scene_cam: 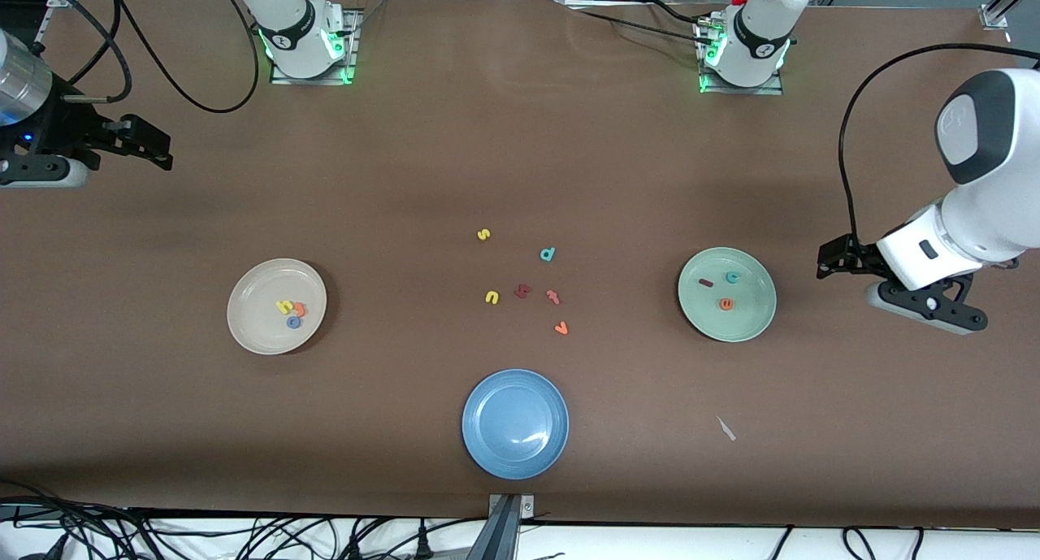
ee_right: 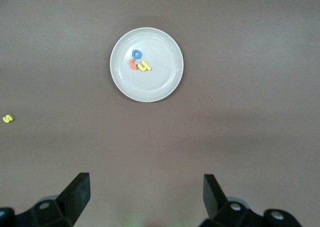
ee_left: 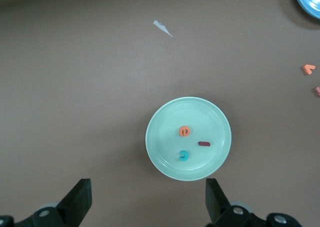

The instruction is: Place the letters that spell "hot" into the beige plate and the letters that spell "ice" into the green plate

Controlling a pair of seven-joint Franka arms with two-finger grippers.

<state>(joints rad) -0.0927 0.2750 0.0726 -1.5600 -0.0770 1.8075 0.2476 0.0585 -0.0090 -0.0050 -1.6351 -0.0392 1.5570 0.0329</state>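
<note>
Three letters, the yellow h (scene_cam: 283,306), orange t (scene_cam: 300,309) and blue o (scene_cam: 293,323), lie bunched in the beige plate (scene_cam: 244,312), and the green plate (scene_cam: 756,320) holds the dark red i (scene_cam: 706,283), teal c (scene_cam: 732,278) and orange e (scene_cam: 725,304), lying apart. Both words look sorted, so little seems left to do. The left gripper (scene_cam: 837,261) hangs just beside the green plate with fingers wide and empty; the right gripper (scene_cam: 154,147) hangs toward the right arm's end of the table, also wide and empty. One risk: a low sweep by the left gripper could clip the green rim. Spare letters (scene_cam: 530,288) lie between the plates, above the blue plate (scene_cam: 515,459).
</note>
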